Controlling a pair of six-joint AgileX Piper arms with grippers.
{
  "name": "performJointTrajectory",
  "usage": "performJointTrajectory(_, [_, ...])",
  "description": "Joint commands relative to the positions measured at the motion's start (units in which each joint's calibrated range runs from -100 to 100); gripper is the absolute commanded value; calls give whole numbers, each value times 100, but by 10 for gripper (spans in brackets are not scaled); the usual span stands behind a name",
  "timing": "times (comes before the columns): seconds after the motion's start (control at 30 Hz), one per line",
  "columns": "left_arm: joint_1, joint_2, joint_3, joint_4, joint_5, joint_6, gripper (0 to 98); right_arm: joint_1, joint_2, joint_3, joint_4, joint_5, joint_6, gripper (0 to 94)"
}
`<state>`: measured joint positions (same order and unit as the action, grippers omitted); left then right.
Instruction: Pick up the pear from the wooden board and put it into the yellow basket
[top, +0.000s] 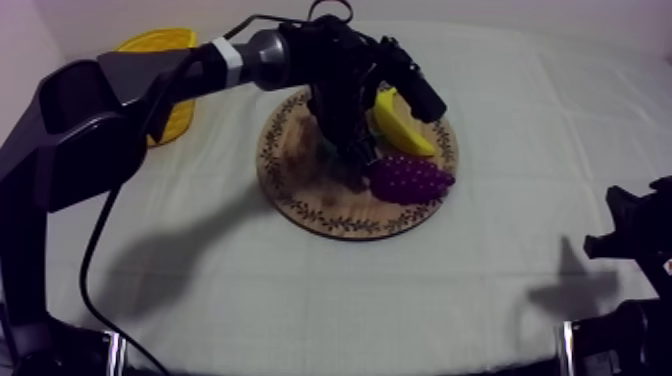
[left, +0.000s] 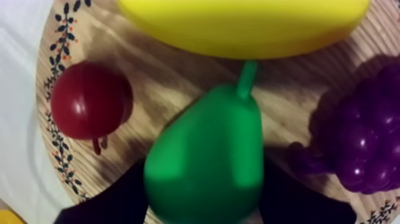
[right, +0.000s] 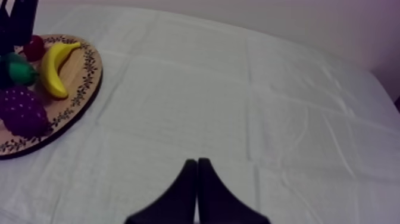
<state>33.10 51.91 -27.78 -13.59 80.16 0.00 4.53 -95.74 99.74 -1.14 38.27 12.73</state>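
Left end effector (top: 352, 155) is down over the wooden board (top: 330, 215), near the middle of the top view. Its two black fingers (left: 116, 202) are closed on the pear (left: 205, 161), one against each flank of the fat lower half. I cannot tell whether the pear sits on the wood or is just off it.

The relation that counts is the pear's long axis. Seen from the left wrist, it runs straight away from the end effector, stem pointing at the banana (left: 250, 24), and the fingers cross that axis at the widest part — a fair hold, I judge, if it does not slip on the rounded sides. The small red fruit (left: 89, 100) lies near on one side and the grapes (left: 363, 137) near on the other, neither touching the pear.

From there the yellow basket (top: 150, 42) is at the upper left of the top view, beyond the board's left rim and partly behind the left arm. The carry is therefore short and belongs to this arm.

Right end effector (right: 197, 179) has its fingers pressed together on nothing, low over bare counter (right: 250, 95) — well apart from the board and much farther from the basket.
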Motion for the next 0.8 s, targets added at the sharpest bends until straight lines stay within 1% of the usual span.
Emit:
performJointTrajectory(0.0, [23,-146,79,-73,77,138,522,-1,-2,4,0,-5,-1,3])
performJointTrajectory(0.17, [111,-1022,754,-406,162,449,514,-1,-2,4,0,-5,-1,3])
performJointTrajectory(0.27, [75,-1730,1092,-615,391,578,513,-1,-2,4,0,-5,-1,3])
performJointTrajectory(0.47, [-207,-3070,1285,-998,1085,613,515,-1,-2,4,0,-5,-1,3])
performJointTrajectory(0.6, [-586,-3751,1418,-1135,1258,532,509,-1,-2,4,0,-5,-1,3])
performJointTrajectory(0.77, [-1205,-4326,1761,-1186,1045,377,514,-1,-2,4,0,-5,-1,3])
